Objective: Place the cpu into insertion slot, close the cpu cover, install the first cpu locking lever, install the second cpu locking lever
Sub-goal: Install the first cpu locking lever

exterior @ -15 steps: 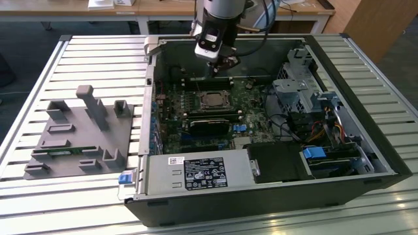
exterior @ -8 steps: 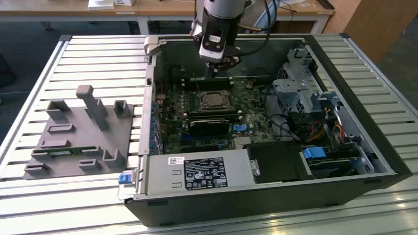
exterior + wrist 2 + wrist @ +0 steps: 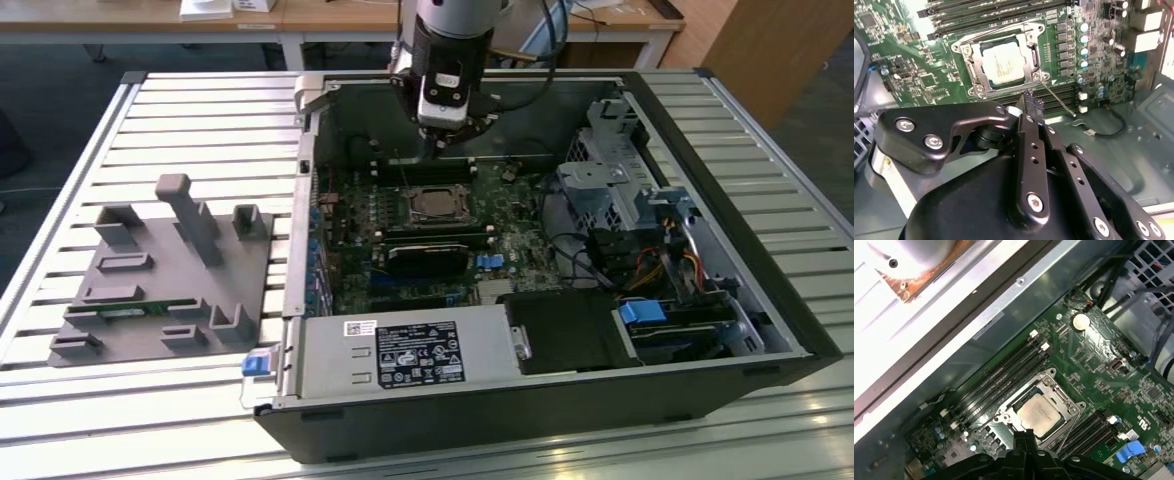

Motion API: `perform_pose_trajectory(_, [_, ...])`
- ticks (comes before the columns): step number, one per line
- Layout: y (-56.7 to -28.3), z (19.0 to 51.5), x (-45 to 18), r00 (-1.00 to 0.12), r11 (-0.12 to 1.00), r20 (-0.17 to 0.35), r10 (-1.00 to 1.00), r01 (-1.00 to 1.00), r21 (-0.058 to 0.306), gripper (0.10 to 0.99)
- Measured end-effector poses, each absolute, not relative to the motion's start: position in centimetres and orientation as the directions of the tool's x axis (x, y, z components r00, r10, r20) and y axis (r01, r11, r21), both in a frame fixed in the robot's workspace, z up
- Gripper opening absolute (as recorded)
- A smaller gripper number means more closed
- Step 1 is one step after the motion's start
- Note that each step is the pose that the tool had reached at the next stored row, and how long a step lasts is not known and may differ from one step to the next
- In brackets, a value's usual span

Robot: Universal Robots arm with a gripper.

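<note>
Silver-grey metal marked the spot: the cpu (image 3: pixel 1004 62) lay seated in the insertion slot (image 3: pixel 965 50) on the green board. The cpu cover (image 3: pixel 1030 60) was folded down around it, its window framing the chip. In the exterior view the socket sat near mid-frame inside the open computer case (image 3: pixel 747 300), and your gripper (image 3: pixel 441 140) hung over the board in the upper centre of the frame. Its jaws looked drawn together with nothing held between them. In the second wrist view the tips stood just beside a socket corner, where a thin metal lever (image 3: pixel 1058 99) slanted out across one bank of memory slots (image 3: pixel 994 12).

By that lie of things, seating the chip and closing the cover appeared done, and you were on the first locking lever. That step called for a tip set squarely on the slender rod, pressing it down and steering it under its catch without scraping the small board parts close by.

Much stayed out of your sight. The gripper's black body blocked the nearer board in both wrist views. Whether the tips touched the rod could not be told, and the second lever could not be picked out. Nor could you tell whether the cover sat fully flat.
</note>
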State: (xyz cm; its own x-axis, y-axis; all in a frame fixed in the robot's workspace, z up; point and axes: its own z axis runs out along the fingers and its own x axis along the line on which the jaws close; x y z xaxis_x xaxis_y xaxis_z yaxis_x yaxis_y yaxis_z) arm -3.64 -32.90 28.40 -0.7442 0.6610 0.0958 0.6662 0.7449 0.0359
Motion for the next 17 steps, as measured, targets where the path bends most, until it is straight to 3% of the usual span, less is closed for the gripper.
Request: perform_pose_trajectory(17, [-32.91, 28.39, -3.74, -0.823, 0.822, 0.077, 0.562, 0.566, 0.053, 0.106])
